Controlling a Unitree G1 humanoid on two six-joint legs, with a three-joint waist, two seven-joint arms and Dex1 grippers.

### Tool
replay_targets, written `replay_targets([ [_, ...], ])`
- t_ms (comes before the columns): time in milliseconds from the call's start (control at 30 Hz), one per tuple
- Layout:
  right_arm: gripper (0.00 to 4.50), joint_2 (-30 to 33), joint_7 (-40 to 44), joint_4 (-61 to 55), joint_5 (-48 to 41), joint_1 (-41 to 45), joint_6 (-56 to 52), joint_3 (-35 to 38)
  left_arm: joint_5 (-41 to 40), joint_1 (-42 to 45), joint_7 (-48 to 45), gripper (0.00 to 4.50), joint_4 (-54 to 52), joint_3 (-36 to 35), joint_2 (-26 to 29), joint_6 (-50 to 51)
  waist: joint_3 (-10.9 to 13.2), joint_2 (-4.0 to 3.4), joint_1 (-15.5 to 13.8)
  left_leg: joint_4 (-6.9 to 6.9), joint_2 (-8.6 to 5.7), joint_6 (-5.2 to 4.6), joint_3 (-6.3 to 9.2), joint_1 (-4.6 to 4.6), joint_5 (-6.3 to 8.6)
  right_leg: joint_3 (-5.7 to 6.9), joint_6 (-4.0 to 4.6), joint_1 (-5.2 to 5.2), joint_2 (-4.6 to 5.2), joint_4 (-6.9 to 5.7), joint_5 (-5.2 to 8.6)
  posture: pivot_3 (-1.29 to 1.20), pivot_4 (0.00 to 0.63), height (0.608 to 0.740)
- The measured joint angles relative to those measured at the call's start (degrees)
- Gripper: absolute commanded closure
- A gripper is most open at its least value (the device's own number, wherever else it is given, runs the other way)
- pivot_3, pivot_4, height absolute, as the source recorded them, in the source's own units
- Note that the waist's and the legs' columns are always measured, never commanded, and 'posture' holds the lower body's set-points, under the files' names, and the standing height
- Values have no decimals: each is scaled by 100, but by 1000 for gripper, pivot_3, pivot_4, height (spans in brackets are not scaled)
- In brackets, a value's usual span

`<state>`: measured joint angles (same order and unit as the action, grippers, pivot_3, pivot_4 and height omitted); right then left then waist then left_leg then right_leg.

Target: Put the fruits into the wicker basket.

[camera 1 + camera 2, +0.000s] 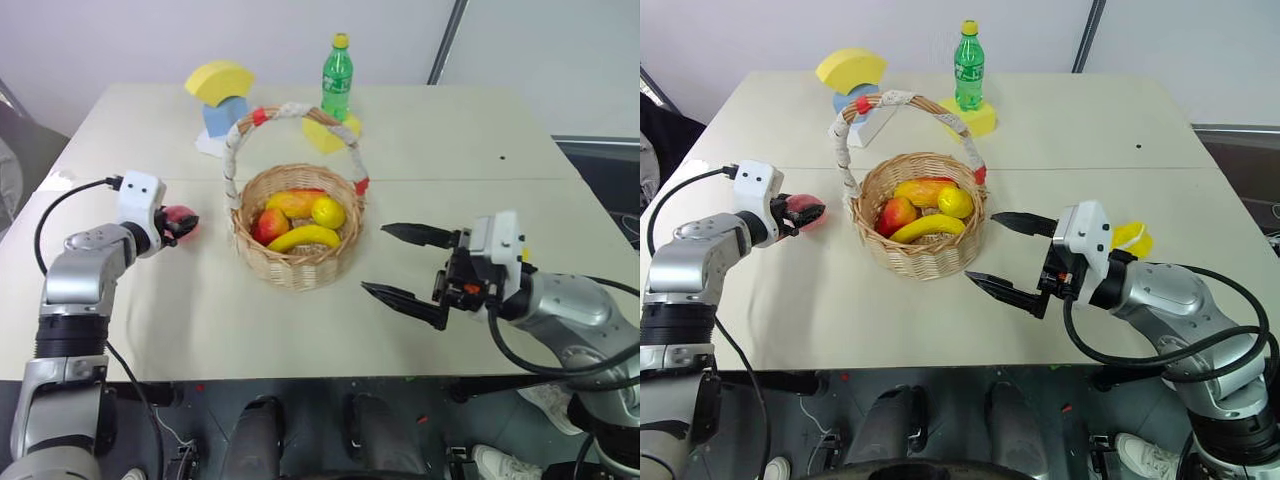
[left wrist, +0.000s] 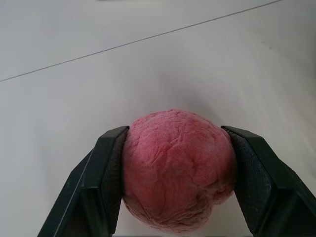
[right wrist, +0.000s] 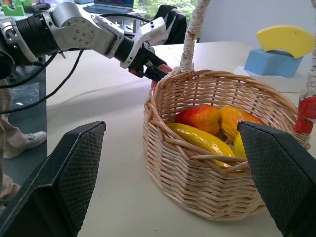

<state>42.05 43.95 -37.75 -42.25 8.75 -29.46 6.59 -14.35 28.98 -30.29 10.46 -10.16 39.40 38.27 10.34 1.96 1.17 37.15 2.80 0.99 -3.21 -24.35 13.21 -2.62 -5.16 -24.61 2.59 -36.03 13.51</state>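
Nearest you, your right gripper (image 1: 1002, 262) is hovering over the table (image 1: 200, 320) on the near right, its two black fingers (image 1: 998, 287) spread wide and gripping nothing. It is pointing left toward the basket (image 1: 297, 262), which is sitting just beyond its fingertips without touching them; in the right wrist view the basket is filling the gap between the two pads. Just behind that wrist, on the right side of the table, a yellow fruit (image 1: 1133, 238) is lying partly hidden by the arm, so you cannot tell its exact shape.

A little farther in, on the left, your left gripper (image 1: 183, 225) is clamping the peach (image 1: 180, 221). In the left wrist view the peach (image 2: 177, 170) is sitting squarely between the two pads, each one pressing on a side of it. You cannot tell whether the peach is touching the table or just above it. It is lying left of the basket, near its rim but apart from it.

In the middle of the table the basket is standing upright with its white-wrapped handle (image 1: 240, 130) arching over it. Inside it a banana (image 1: 305, 238) is lying at the near side, a red apple (image 1: 268, 226) at the left, a lemon (image 1: 328, 212) at the right and a mango (image 1: 294, 201) behind them.

Farthest off, foam blocks (image 1: 220, 80) and a green bottle (image 1: 337, 78) are standing behind the basket.
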Motion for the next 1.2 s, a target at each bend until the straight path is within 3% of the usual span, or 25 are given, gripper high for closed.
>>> replay_targets([
  [133,0,5,44,148,47,42,8,77,-749,-510,-815,1645,-767,-730,179,-282,2,3,-33,-3,6,0,2,-2,0,4,1,-4,1,-3,1,0,150,740],
  [233,0,55,176,407,132,89,71,108,-2176,-751,-1459,1645,-2118,-1171,211,407,2,8,-82,2,4,1,6,-5,0,7,4,4,18,0,2,0,150,740],
  [400,0,68,257,672,261,115,141,138,-3262,-406,-1456,1645,-3674,-651,91,1035,2,7,-59,14,-13,0,1,0,0,1,3,16,20,4,2,0,150,740],
  [567,0,60,201,695,351,36,178,199,-2709,327,-805,1645,-3711,487,-253,1052,1,7,-21,12,-11,-1,11,5,-1,-4,-4,14,-6,-1,2,0,150,740],
  [700,0,106,7,712,544,-178,174,422,-2182,449,-709,42,-3388,1128,-399,846,1,6,-34,7,-9,-1,22,5,-1,-3,-6,11,-16,-4,5,0,150,740],
  [1000,0,100,-1143,1406,1223,-758,-197,1439,-1895,433,-966,42,-3116,1302,-542,391,1,6,-48,10,-10,-1,20,1,-1,-4,-5,10,-11,-3,6,0,150,740],
  [1200,0,-434,-2294,1798,1430,-714,-837,1868,-2270,224,-1282,42,-3384,1179,-766,349,-1,3,-25,8,-8,-1,21,4,-1,-5,-5,11,-14,-6,5,0,150,740],
])
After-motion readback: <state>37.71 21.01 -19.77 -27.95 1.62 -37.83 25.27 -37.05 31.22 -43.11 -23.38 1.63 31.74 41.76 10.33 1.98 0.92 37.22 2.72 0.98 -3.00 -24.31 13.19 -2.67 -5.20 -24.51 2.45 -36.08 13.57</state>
